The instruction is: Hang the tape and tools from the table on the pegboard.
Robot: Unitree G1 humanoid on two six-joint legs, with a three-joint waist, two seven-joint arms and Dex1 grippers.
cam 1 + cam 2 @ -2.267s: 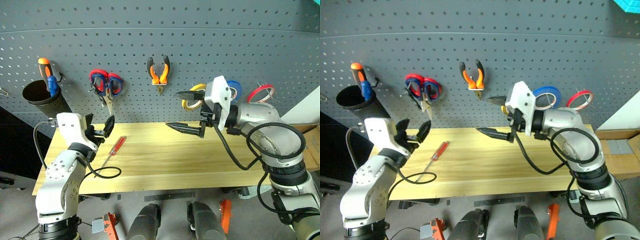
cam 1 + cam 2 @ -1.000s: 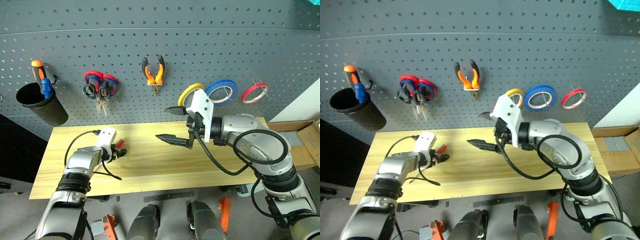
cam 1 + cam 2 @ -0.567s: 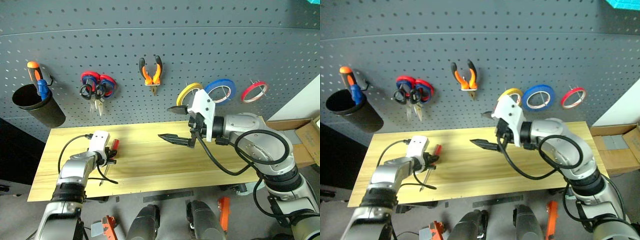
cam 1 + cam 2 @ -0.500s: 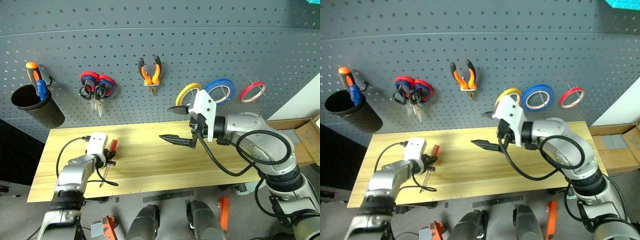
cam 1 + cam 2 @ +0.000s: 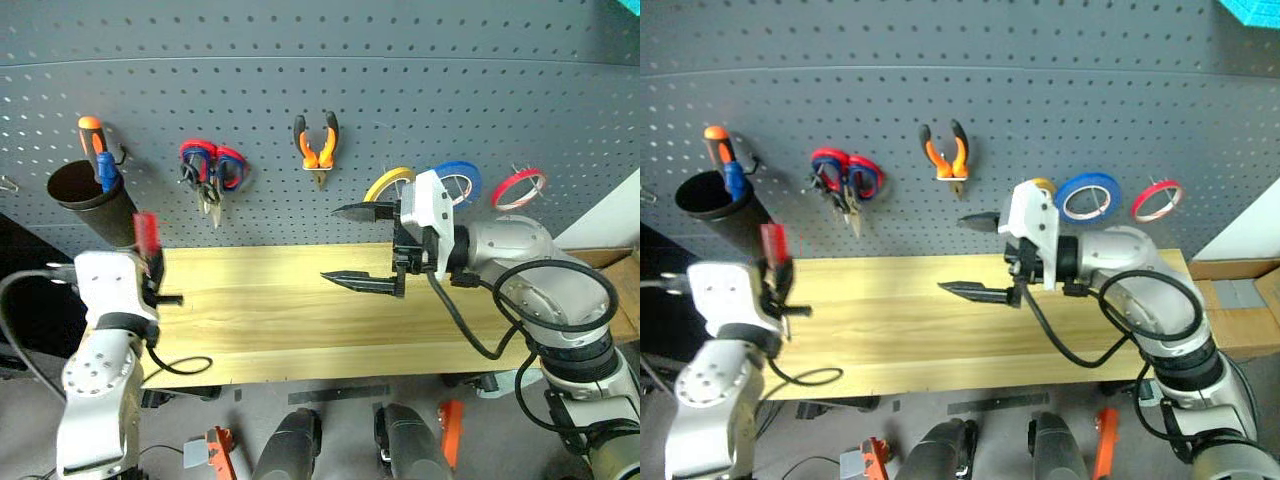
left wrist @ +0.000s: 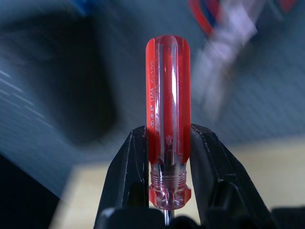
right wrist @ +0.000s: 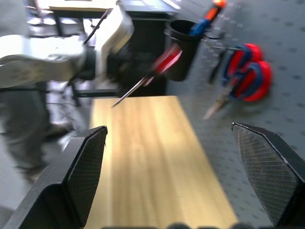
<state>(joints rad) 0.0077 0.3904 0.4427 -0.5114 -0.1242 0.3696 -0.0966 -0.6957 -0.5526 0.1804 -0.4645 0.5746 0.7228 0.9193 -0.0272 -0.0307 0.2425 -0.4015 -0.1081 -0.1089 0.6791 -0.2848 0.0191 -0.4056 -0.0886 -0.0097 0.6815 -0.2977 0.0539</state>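
Pegboard fills the frame's top, bare wood counter below. My left claw is pinched on the red-handled screwdriver, lower left, handle up; grip sits low near the shaft, so it could pivot & drop. My right claw gapes wide w/ nothing in it, mid-frame.

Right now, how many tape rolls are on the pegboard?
3, all hung in a row on the pegboard at its right: yellow roll, partly behind the right arm, then blue roll, then thin red tape ring.
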